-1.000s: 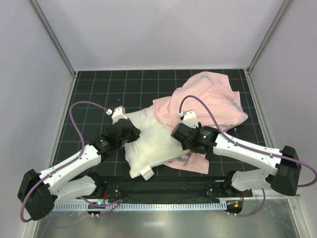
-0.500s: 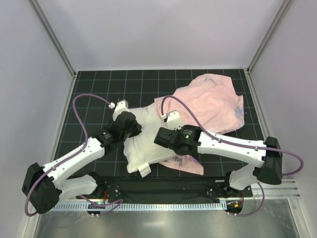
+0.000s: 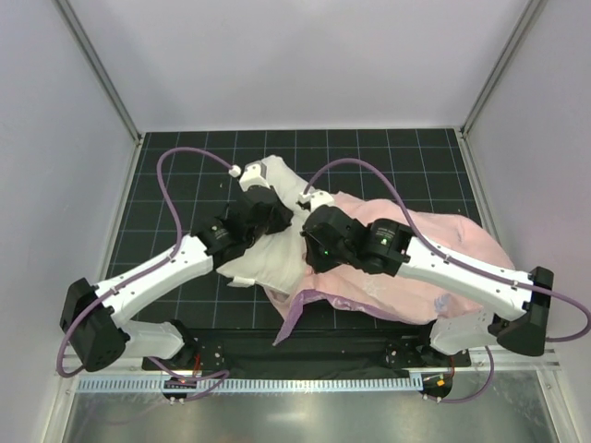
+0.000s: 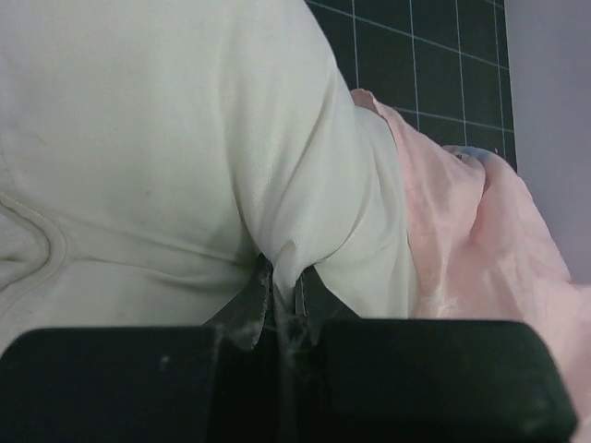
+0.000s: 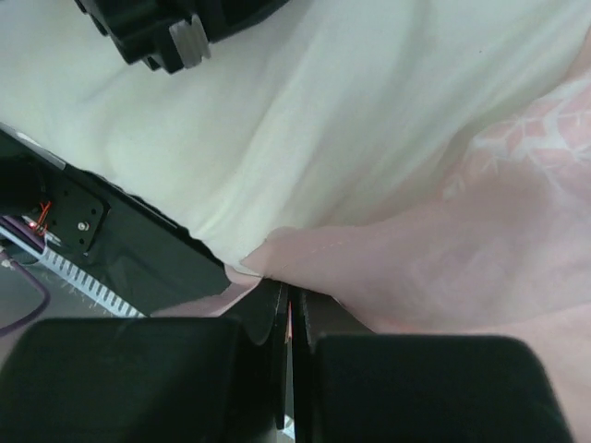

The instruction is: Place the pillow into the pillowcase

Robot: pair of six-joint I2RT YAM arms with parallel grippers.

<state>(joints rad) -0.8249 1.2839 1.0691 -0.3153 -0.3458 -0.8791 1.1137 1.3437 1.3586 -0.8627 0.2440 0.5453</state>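
Note:
The white pillow [image 3: 261, 263] lies mid-table, its right part under the pink pillowcase [image 3: 434, 254]. My left gripper [image 3: 277, 218] is over the pillow's far end, shut on a pinched fold of it. In the left wrist view that fold of the pillow [image 4: 166, 138] runs into the left gripper [image 4: 284, 281], with the pillowcase [image 4: 462, 221] to the right. My right gripper [image 3: 309, 238] sits close beside the left one. In the right wrist view the right gripper [image 5: 288, 297] is shut on the hem of the pillowcase [image 5: 462, 240], which lies against the pillow [image 5: 323, 111].
A black gridded mat [image 3: 185, 175] covers the table between pale walls. A metal rail [image 3: 305, 383] runs along the near edge by the arm bases. Purple cables [image 3: 175, 161] loop above both arms. Part of the left arm [image 5: 175, 23] shows in the right wrist view.
Both arms moved toward the far middle. The pillow was dragged farther back, the pillowcase pulled right and over its right side. The right gripper shut on the pillowcase hem.

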